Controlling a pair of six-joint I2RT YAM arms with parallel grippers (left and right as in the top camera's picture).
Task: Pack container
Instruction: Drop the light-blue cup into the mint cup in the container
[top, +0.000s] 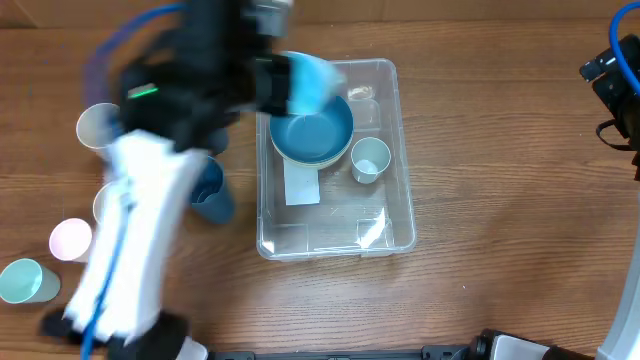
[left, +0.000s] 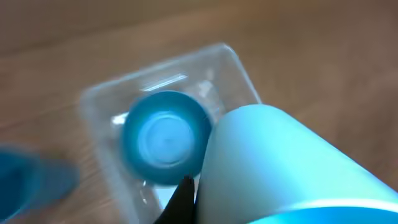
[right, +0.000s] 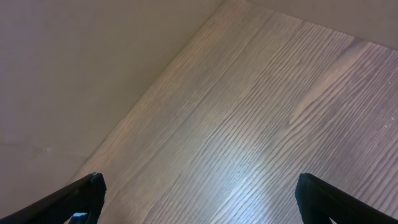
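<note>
Placing is looming: at upper centre left gripper is holding a pale cup tilted over the bowl in the container; right gripper is gaping wide.

There was one container, one bowl and seven cups I could count: one cup held up, one cup inside, five cups outside.

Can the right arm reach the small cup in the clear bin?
Probably yes: the small cup stands uncovered by the container's right wall, the right tool is open, and the left tool holds a blue cup near the bowl.
</note>
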